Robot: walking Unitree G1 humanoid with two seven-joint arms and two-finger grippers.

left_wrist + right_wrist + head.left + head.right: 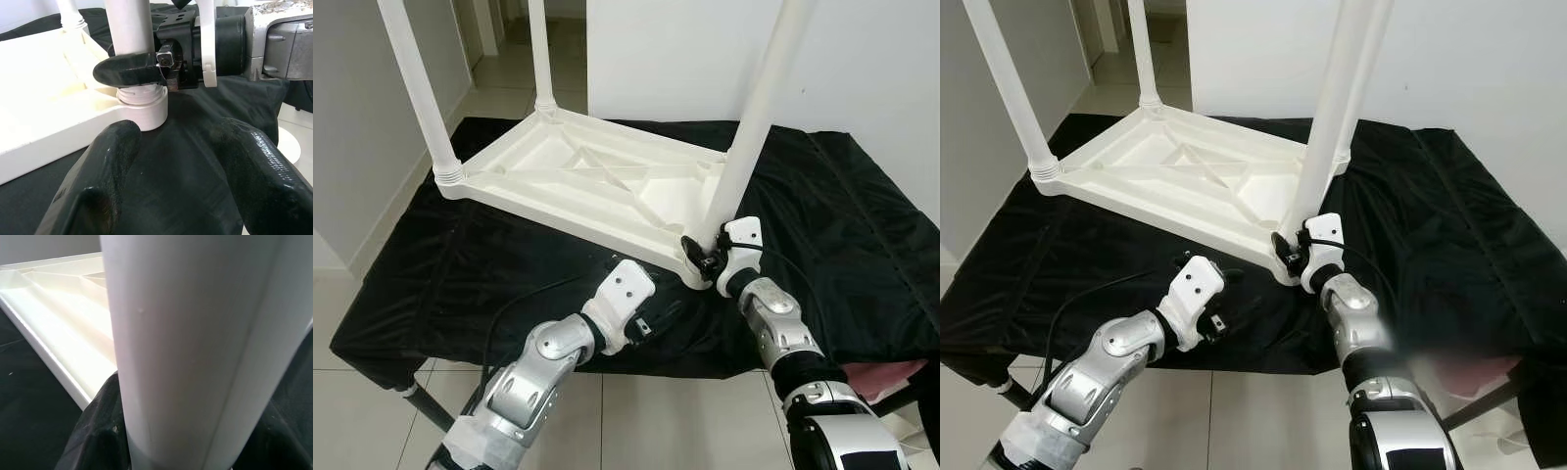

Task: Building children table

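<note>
**Children's table upside down, right gripper on the near leg**

The children's table [578, 181], white plastic, lies top-down on a black cloth [842, 235] spread over a larger surface, its ribbed underside facing up. Starting at nine o'clock in the head view, a leg [419, 88] stands upright in the left corner socket. At twelve o'clock another leg [540, 54] rises from the far corner.

Down at seven o'clock, the left gripper [656, 318] hovers low over the cloth just in front of the table's near edge, its two fingers [105, 171] spread apart and holding nothing, pointed toward the near corner.

Over to five o'clock now: the right gripper [700, 253] is at the near right corner, its black fingers clamped around the base of the near leg [759, 117], right above the threaded collar where the leg meets its socket [144, 110]. That leg stands upright, leaning very slightly. The floor [352, 392] is pale tile.
</note>
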